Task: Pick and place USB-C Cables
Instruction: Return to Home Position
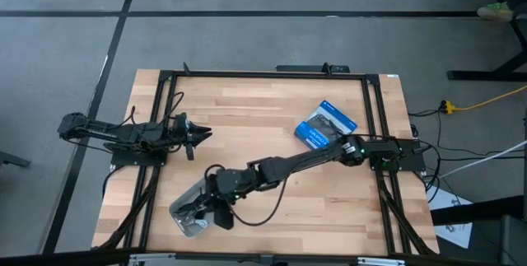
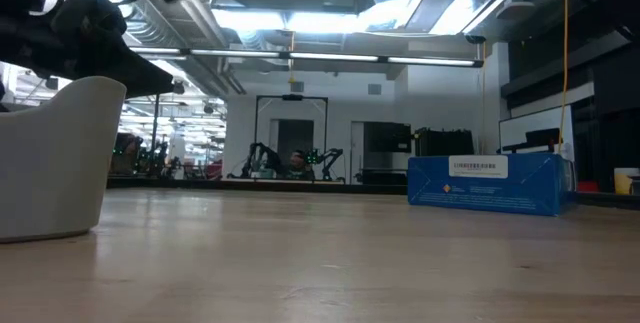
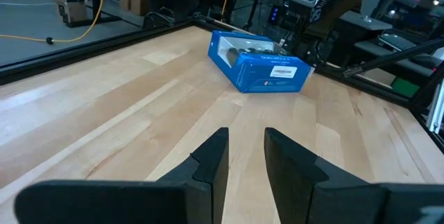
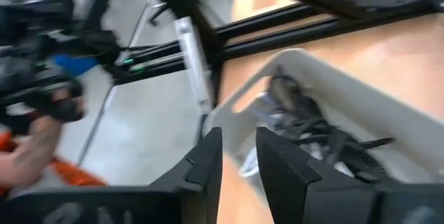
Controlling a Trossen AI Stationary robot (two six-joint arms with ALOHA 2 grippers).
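Note:
The USB-C cables [image 4: 309, 123], black and silvery-grey, lie bundled inside a white bin [image 4: 388, 113] near the table's front left corner. The bin also shows in the high view [image 1: 188, 214] and at the left of the low view [image 2: 50, 158]. My right gripper [image 4: 239, 158] hovers over the bin's rim on an arm stretched across the table [image 1: 212, 207]. Its fingers stand a narrow gap apart with nothing between them. My left gripper [image 3: 246, 158] waits at the table's left side [image 1: 196, 134], its fingers also a narrow gap apart and empty.
A blue-and-black packaged box [image 1: 326, 125] lies at the table's far right; it also shows in the left wrist view [image 3: 260, 63] and the low view [image 2: 487, 184]. A black frame [image 1: 263, 74] borders the tabletop. A person's hand [image 4: 31, 151] shows beyond the table's edge.

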